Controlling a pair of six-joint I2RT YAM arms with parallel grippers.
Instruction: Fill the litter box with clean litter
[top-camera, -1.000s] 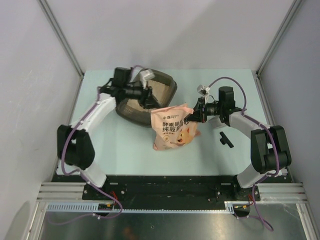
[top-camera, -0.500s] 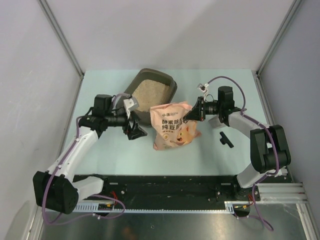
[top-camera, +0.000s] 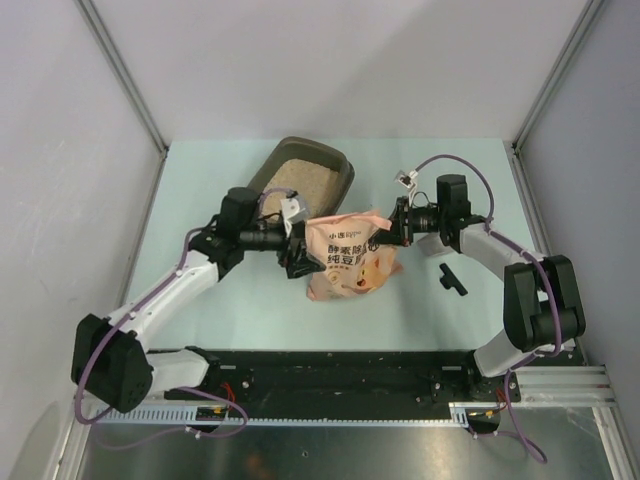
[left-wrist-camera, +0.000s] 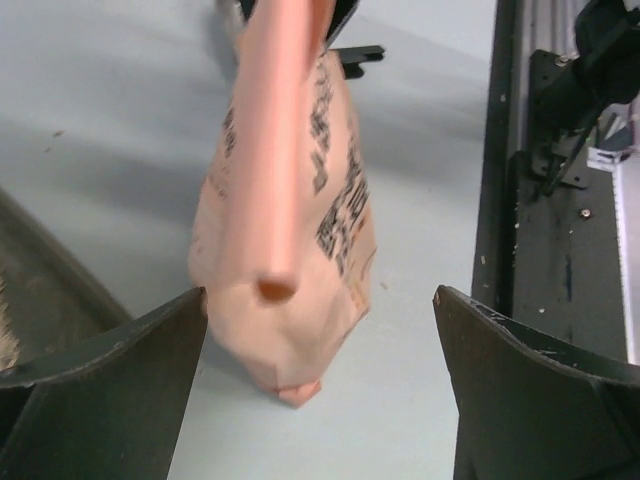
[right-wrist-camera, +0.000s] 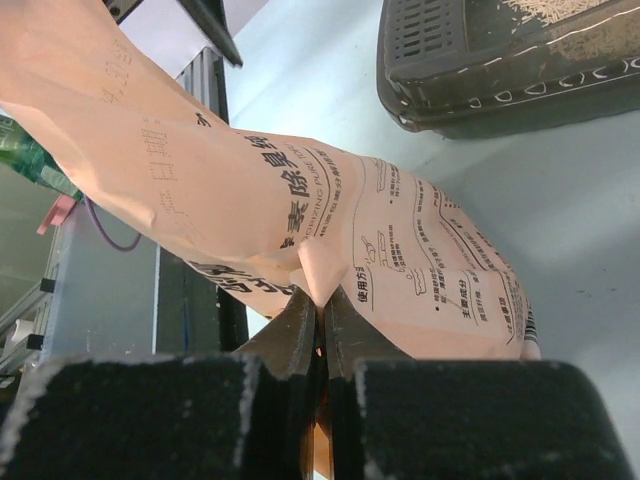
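The dark grey-brown litter box (top-camera: 333, 168) lies at the back of the table with pale beige litter (top-camera: 291, 180) in it. The salmon-pink bag (top-camera: 350, 258) stands in front of it. My left gripper (top-camera: 298, 257) is open at the bag's left edge. In the left wrist view the bag (left-wrist-camera: 290, 200) sits between and just beyond my wide-apart fingers (left-wrist-camera: 115, 370). My right gripper (top-camera: 392, 231) is shut on the bag's upper right corner. The right wrist view shows its jaws (right-wrist-camera: 322, 312) pinching a fold of the bag (right-wrist-camera: 400, 230), with the litter box (right-wrist-camera: 480, 80) beyond.
A small black object (top-camera: 451, 278) lies on the table right of the bag, under my right forearm. The black base rail (left-wrist-camera: 510, 150) runs along the near edge. Grey walls and metal posts enclose the table.
My left arm drew back to the left, then swung right to the bag's left edge. The box stayed flat. My right gripper kept its hold.
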